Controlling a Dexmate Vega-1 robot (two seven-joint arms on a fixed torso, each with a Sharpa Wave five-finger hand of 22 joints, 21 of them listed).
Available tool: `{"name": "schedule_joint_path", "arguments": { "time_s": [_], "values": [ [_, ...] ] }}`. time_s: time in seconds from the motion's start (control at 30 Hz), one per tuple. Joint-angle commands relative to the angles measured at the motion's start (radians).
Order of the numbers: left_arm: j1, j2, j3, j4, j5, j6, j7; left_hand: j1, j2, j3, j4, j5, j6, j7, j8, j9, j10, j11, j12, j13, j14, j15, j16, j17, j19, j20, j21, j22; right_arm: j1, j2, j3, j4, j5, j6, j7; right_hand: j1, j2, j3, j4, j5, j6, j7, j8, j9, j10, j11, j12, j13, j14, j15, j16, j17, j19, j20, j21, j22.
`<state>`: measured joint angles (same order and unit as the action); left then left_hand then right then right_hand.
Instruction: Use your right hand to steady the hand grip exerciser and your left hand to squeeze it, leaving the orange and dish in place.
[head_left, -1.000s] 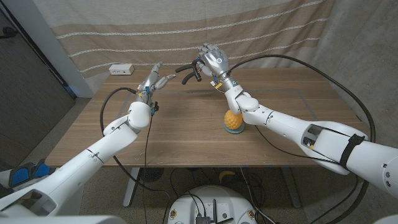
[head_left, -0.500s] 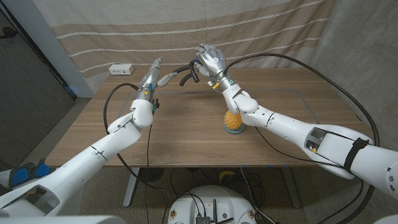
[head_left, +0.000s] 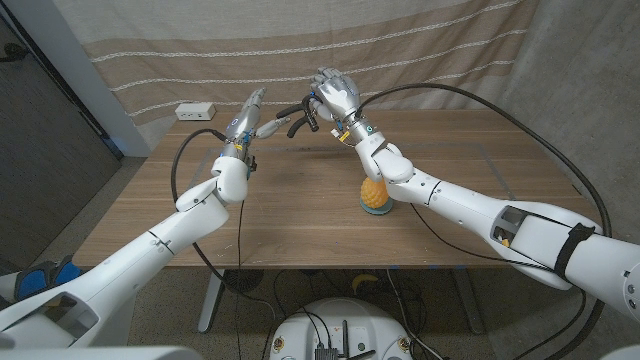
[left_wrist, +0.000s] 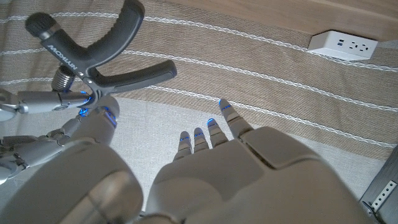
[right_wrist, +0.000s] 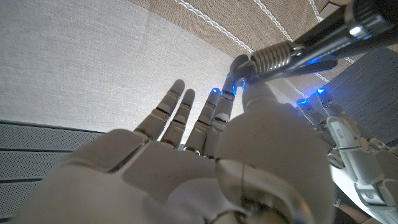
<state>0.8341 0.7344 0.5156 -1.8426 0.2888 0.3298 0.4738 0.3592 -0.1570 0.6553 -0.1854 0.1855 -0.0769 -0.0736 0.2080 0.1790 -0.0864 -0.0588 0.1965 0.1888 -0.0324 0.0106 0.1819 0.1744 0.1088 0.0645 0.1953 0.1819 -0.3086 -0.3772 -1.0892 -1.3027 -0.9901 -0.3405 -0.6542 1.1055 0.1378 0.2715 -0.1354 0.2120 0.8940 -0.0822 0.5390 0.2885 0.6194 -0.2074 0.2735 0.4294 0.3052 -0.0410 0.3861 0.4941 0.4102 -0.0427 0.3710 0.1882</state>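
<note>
My right hand (head_left: 337, 97) holds the hand grip exerciser (head_left: 296, 114) in the air over the table's far side, pinching it at the coil spring (right_wrist: 280, 52). The two black handles (left_wrist: 106, 55) fork out toward my left hand (head_left: 248, 119). That hand is raised beside them with its fingers (left_wrist: 211, 132) stretched out and apart, holding nothing. Its thumb (left_wrist: 102, 118) sits just under the fork; I cannot tell if it touches. An orange (head_left: 374, 189) sits on a small blue dish (head_left: 377, 210) mid-table, under my right forearm.
A white power strip (head_left: 195, 111) lies at the table's far left corner, also seen in the left wrist view (left_wrist: 344, 43). A striped curtain hangs behind the table. Black cables loop off both arms, one arching over the table's right side (head_left: 540, 130).
My left hand has risen and moved right, closing in on the exerciser's handles. The right hand has shifted slightly left with the exerciser. Orange and dish have not moved.
</note>
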Motion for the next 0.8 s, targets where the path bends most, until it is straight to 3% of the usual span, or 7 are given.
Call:
{"name": "schedule_joint_path", "arguments": {
  "time_s": [0.03,0.8],
  "values": [
    [-0.008,0.009,0.024,-0.026,0.063,0.063,-0.028,0.009,-0.017,-0.014,0.001,0.014,-0.002,-0.009,0.003,0.005,-0.012,0.003,-0.002,0.002,-0.011,0.0,-0.003,0.005,-0.018,0.005,-0.003,0.003,0.004,0.002,-0.011,-0.039,-0.062,-0.039,0.054,0.004,0.021,-0.005,0.003,0.009,0.004,-0.002,0.104,0.171,0.001,-0.001,-0.004,0.003,-0.011,-0.183,-0.004,0.003,-0.008,-0.057,0.0,0.005],
    [-0.011,-0.002,0.073,-0.075,0.189,0.198,-0.041,0.043,-0.02,-0.036,0.003,0.023,-0.013,-0.023,0.004,0.005,-0.023,0.0,-0.003,0.002,-0.026,-0.003,-0.002,0.004,-0.023,0.001,0.001,0.003,-0.029,-0.033,0.009,-0.158,-0.143,-0.01,0.072,-0.002,0.025,-0.006,0.004,0.01,0.004,-0.003,0.107,0.169,-0.009,-0.002,-0.012,0.008,-0.019,-0.182,-0.01,0.005,-0.013,-0.056,0.0,0.004]
  ]
}}
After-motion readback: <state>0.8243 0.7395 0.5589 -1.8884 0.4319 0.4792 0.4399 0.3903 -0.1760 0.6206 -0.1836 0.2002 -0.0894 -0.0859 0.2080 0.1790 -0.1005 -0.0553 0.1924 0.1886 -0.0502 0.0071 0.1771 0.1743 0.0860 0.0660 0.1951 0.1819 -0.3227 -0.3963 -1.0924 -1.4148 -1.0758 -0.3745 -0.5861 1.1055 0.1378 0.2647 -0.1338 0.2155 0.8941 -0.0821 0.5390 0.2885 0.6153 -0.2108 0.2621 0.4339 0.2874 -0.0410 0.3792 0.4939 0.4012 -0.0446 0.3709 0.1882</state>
